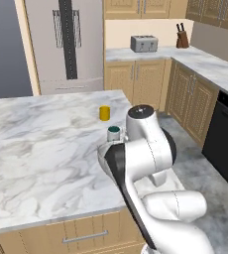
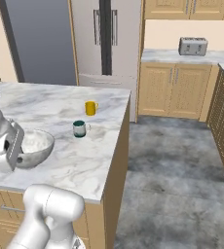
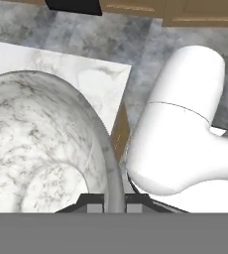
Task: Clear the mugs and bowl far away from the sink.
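End effector [image 3: 114, 207] clamping bowl [image 3: 41, 149] rim, fingertips half-hidden

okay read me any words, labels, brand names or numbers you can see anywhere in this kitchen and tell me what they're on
None: no readable text anywhere.
yellow mug: plain.
teal mug: no print.
bowl: speckled pattern only.
toaster: no legible brand.
fridge: unmarked.

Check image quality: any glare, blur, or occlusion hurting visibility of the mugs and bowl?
Left base view: flat even light, no glare; the arm hides part of the teal mug; yellow mug is clear. Right base view: sharp, bowl partly behind the hand. Hand view: bowl rim close up, gripper shut on it.
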Robot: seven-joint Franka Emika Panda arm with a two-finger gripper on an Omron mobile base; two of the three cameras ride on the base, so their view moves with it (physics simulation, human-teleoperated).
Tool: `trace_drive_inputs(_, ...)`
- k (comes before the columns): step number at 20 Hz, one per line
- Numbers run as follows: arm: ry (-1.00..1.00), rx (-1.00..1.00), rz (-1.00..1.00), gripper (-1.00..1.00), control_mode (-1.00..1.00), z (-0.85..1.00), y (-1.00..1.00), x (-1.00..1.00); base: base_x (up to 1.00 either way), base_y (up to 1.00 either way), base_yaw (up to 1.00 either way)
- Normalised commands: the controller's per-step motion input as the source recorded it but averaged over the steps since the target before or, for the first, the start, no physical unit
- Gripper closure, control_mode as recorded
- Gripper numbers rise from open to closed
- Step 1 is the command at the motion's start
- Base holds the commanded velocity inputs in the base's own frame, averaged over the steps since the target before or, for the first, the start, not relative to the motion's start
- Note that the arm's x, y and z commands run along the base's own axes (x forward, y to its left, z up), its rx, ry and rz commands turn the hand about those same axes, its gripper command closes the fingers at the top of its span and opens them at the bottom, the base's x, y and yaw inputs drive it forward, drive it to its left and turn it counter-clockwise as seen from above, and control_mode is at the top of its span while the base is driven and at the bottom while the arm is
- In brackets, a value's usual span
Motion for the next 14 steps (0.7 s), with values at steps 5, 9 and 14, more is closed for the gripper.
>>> trace_drive_inputs(5,-0.03,0.02,0.04,1.0,-1.0,-0.4,0.34,0.64,0.0,0.0,0.0)
trace_drive_inputs(9,0.0,0.0,0.0,1.0,-1.0,-0.21,0.22,0.63,0.0,0.0,0.0)
trace_drive_inputs(14,0.0,0.0,0.0,1.0,-1.0,-0.37,0.18,0.48,0.0,0.0,0.0)
